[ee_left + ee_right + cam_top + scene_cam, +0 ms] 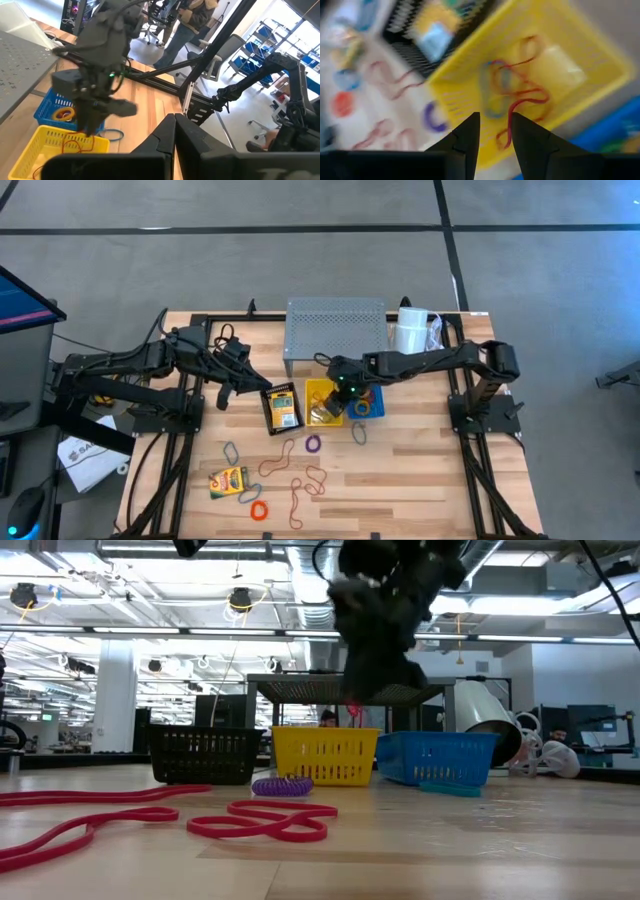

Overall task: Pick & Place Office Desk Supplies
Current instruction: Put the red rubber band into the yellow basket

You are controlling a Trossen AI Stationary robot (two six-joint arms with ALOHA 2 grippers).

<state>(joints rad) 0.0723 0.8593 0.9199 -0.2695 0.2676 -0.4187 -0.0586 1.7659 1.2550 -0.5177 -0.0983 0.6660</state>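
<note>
The right pincer (347, 388) hangs over the yellow basket (312, 392) in the middle of the counter (420, 470), its fingers (470, 132) a little apart with a thin red rubber band (520, 107) dangling between them down into the basket; whether they actually pinch it cannot be told. In the basket lie more thin loops, 1 grey and 1 red, tangled together. A blue basket (372, 404) stands just beside the yellow one, and a black basket (282, 408) on the other side holds a yellow-and-green crayon box (284, 416) lying flat, its long axis running toward the counter's near edge. A second crayon box (228, 479) lies on the wood near the front left, long axis across the counter and slightly tilted; its printing is too small to read. Around it are scattered loops: a purple band (313, 444), an orange band (259, 509), brown and red bands (310, 480) in long wavy shapes, and grey ones. The left pincer (262, 383), fingers together, hovers beside the black basket.
</note>
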